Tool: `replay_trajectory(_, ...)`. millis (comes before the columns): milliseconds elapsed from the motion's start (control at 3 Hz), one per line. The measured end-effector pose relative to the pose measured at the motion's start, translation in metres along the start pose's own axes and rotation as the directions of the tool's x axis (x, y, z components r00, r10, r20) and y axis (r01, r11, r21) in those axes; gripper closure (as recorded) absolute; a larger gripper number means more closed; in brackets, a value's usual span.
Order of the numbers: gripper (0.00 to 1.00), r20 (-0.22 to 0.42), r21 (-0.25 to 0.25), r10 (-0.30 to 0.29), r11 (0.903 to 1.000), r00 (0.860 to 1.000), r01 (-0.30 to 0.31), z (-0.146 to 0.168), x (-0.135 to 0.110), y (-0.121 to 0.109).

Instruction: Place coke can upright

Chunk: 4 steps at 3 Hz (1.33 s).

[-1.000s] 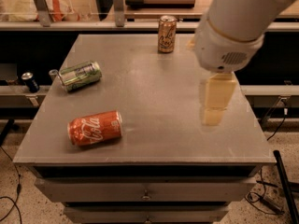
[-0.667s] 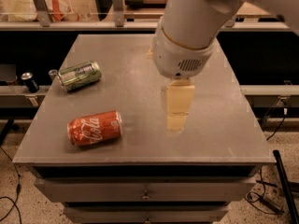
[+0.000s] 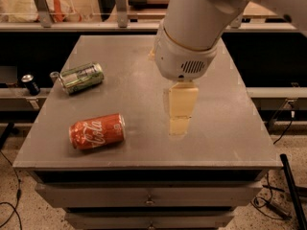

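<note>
coke can (image 3: pixel 97 131) is lying on its side near the front of the grey surface (image 3: pixel 230 128), off to the left of the gripper (image 3: pixel 179 128) and a bit closer to the camera, well apart from it. The gripper hangs pointing down over the middle of the surface, wide open, and further back and left of it a green can (image 3: pixel 81 77) is on its side too
</note>
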<state>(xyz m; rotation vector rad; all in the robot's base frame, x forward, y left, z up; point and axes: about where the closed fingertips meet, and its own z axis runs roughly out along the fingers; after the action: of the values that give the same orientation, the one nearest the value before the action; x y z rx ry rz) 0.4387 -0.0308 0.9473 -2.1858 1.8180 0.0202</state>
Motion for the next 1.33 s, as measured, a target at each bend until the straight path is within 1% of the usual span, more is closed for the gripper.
replay_trajectory(333, 0.0, -0.034, -0.008, -0.042, 0.9991, 0.999, 0.042, 0.011, -0.034, 0.002)
replay_trajectory(667, 0.0, -0.093, -0.037, -0.085, 0.9959, 0.992, 0.082, 0.031, -0.07, 0.003)
replay_trajectory(1000, 0.0, -0.13, -0.074, -0.112, 0.9919, 0.985, 0.103, 0.054, -0.1, 0.003)
replay_trajectory(1333, 0.0, -0.111, -0.119, -0.13, 0.986, 0.985, 0.117, 0.077, -0.127, 0.0)
